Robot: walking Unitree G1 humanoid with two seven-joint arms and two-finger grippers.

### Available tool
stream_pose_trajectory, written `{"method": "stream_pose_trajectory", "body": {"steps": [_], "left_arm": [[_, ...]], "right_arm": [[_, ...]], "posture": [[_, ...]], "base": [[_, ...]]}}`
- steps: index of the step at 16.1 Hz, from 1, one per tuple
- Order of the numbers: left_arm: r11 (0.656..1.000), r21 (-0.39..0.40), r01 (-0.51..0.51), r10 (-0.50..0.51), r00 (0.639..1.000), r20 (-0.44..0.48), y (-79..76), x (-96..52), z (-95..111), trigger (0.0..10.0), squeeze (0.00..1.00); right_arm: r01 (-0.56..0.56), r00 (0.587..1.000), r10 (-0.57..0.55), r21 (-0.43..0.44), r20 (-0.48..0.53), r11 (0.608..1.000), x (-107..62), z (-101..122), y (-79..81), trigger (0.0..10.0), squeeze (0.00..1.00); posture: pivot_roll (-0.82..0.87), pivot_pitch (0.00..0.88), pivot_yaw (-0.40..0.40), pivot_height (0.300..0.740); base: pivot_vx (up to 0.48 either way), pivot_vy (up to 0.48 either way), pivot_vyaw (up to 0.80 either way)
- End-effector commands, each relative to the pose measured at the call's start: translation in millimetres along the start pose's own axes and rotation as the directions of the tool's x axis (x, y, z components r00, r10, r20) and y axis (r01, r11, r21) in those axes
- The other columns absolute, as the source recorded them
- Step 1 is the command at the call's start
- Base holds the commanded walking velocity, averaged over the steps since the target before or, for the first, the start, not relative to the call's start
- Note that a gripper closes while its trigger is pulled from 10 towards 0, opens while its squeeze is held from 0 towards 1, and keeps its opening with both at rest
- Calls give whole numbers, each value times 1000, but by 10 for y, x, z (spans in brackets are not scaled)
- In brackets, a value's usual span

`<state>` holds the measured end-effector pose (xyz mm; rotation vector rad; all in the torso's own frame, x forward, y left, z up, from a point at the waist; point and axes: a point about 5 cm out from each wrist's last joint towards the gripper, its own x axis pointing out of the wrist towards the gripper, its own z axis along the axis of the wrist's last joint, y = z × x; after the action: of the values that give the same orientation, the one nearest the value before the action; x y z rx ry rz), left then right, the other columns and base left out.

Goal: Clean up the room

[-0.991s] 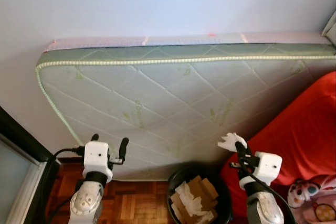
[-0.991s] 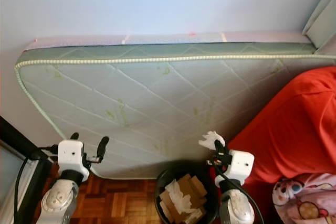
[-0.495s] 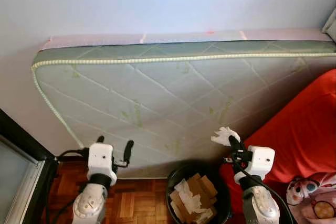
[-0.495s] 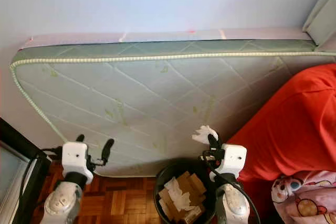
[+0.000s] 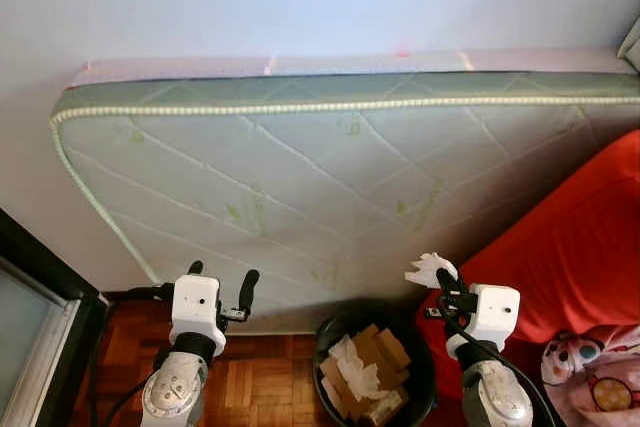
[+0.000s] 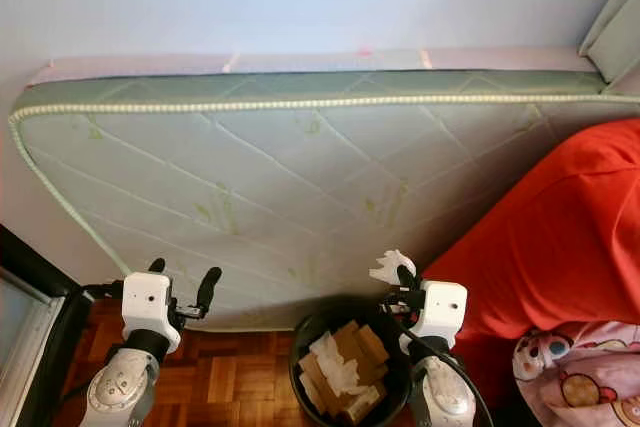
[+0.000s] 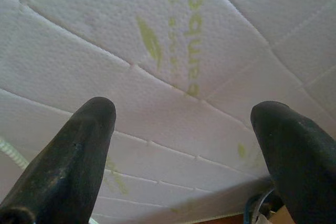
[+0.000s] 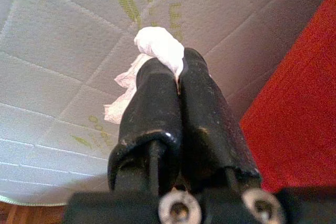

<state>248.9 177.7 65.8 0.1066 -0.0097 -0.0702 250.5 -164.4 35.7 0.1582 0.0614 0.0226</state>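
R gripper (image 5: 441,277) w/ tissue (image 5: 428,269) shifted twd bin (image 5: 425,347) | cam moved slightly

Two silver robot arms raised side by side, grippers pointing forward and slightly down.

The left arm rises at the lower left, its white wrist block topped by the left gripper (image 5: 222,283), whose two long black fingers (image 7: 68,163) stand well apart with nothing between them. The right arm rises at the lower right, with a white wrist block and loose black cable beside it. The right gripper (image 5: 441,282) tilts slightly toward the robot's left; its two black fingers (image 8: 152,108) press together along their length, pinching a crumpled white tissue (image 8: 155,48) that sticks out past the tips. Both grippers sit at about the same height.
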Motion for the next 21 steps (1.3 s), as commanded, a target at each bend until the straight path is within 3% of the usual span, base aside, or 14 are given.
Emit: {"method": "stream_pose_trajectory", "body": {"steps": [1,5,7,15,21], "left_arm": [[1000,-2,9,-9,1000,-19,-17,-32,-21,10000,0],[1000,3,9,-9,1000,-22,-2,-45,-18,10000,0],[1000,3,8,-8,1000,-24,3,-44,-19,10000,0],[1000,3,-7,8,1000,-30,10,-61,-32,10000,0],[1000,7,-24,24,999,-42,52,-92,-66,10000,0]], "right_arm": [[13,1000,-13,7,25,1000,-17,48,-22,10000,0],[7,1000,-7,-4,-28,1000,-6,-26,24,10000,0],[9,1000,-9,3,1,1000,-20,-4,29,10000,0],[13,1000,-13,1,0,1000,3,9,10,10000,0],[4,1000,-4,-1,-15,1000,11,-30,53,10000,0]], "posture": [[-41,155,-40,700],[-36,146,-35,690],[-36,147,-35,670],[-32,158,-44,670],[-29,164,-44,647]], "base": [[0,0,0],[0,0,0],[0,0,0],[0,0,0],[0,0,0]]}}
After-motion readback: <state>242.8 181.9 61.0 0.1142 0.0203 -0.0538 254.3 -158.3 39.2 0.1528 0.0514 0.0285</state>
